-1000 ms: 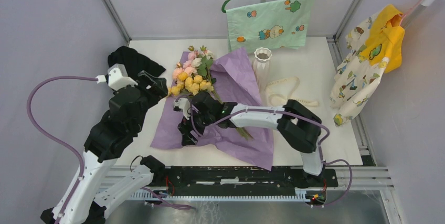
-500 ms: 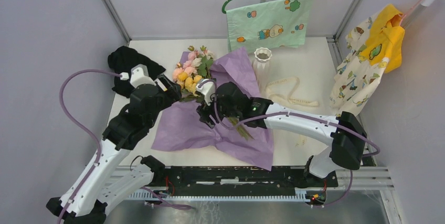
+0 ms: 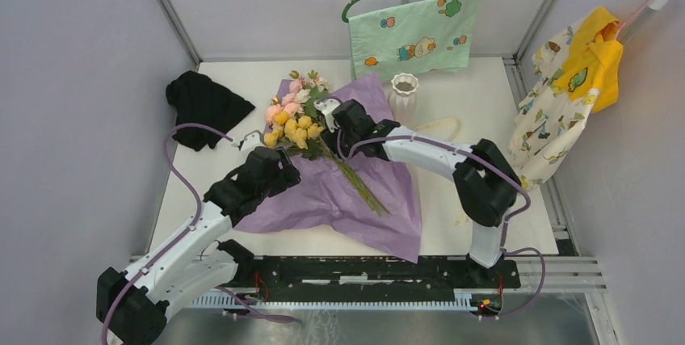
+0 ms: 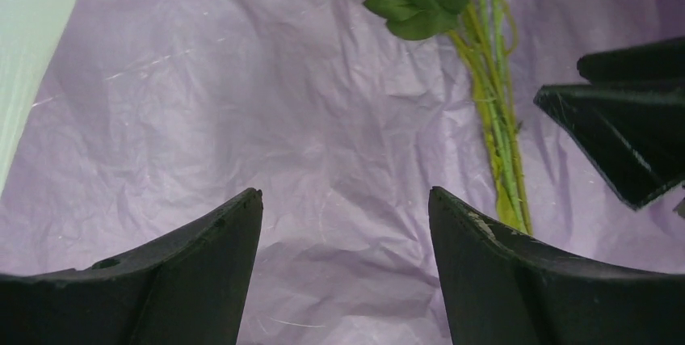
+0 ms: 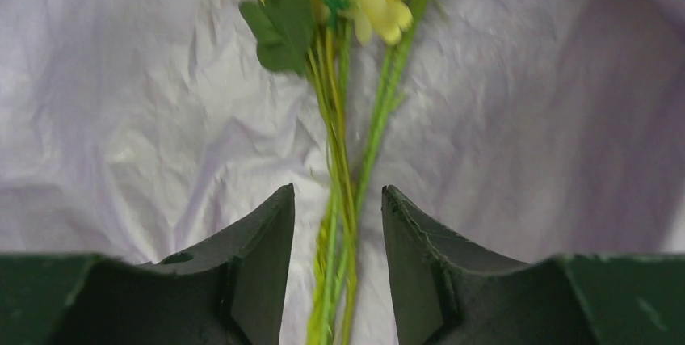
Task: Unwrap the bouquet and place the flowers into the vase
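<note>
Bright, even, soft-shadowed overhead light; right wrist view slightly blurred.

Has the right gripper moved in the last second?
Yes. Seen from above, the right gripper went away from the arm bases, toward the vase; it now straddles the flowers' stems.

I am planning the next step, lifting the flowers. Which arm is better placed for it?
Right: the right end effector straddles the flower stems, one finger each side. The left end effector hangs open over bare purple paper, the stems off to its side.
</note>
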Controlling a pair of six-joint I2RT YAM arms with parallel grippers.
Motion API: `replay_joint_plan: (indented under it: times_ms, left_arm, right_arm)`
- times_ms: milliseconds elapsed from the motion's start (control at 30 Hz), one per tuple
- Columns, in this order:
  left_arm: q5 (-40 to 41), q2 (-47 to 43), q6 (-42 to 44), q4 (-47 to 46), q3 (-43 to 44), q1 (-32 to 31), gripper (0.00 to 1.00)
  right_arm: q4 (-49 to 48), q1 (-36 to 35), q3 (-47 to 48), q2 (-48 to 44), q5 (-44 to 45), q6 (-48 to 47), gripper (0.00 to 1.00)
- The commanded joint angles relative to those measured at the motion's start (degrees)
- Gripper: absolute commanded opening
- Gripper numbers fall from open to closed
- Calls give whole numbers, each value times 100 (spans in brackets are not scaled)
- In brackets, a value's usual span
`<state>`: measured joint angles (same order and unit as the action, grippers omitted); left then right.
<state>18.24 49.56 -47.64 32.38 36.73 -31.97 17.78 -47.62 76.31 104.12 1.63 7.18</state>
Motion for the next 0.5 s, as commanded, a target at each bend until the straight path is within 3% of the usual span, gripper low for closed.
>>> replay_joint_plan:
  times_ms: [0,267,467]
  left_arm:
    - [532,-360,-480,-322,-293,-12,81]
    - [904,-195,-192,-237,-204,-11,81]
    - [915,58,-61,-327,-117,-14,81]
  right_arm:
    - [50,-55,1029,646,-145,-7,49]
    - [335,38,1962,1521,-374,-70,47]
    - [528,178,2417,1981,-453,-89,27]
